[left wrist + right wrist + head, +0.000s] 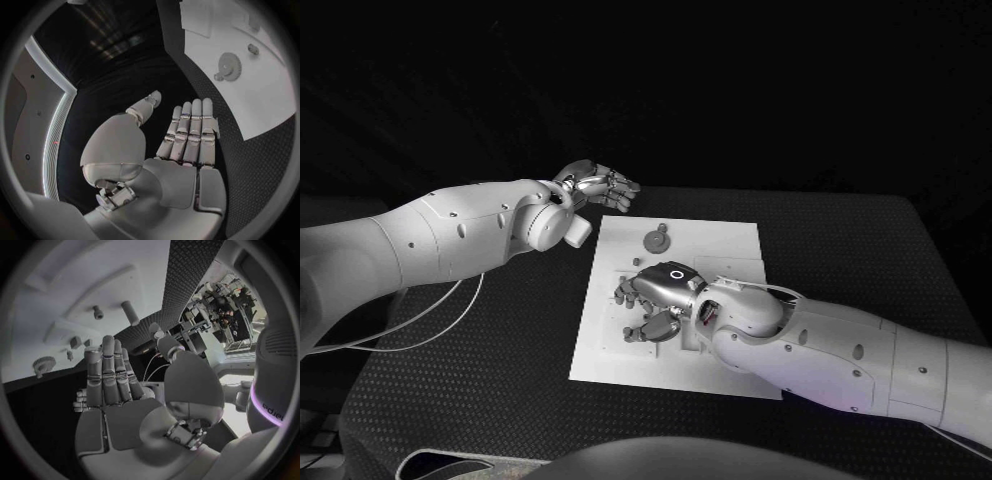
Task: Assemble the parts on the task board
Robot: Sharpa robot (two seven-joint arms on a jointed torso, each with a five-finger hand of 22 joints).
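Note:
The white task board (726, 245) lies in the middle of the black table. A round gear part (655, 241) lies on its far half, also visible in the left wrist view as a gear (230, 66) with a small peg (253, 49) beyond it. My right hand (661, 300) hovers over the board's middle, fingers straight and together, thumb apart, holding nothing (112, 385). Under it the board (50, 305) shows two upright pegs (130, 312) and the gear (44, 363). My left hand (599, 187) hangs past the board's far left corner, fingers stretched out, empty (187, 135).
A thin pale cable (430, 320) trails over the table's left side under my left arm. The dark textured table surface (488, 380) spreads around the board on every side.

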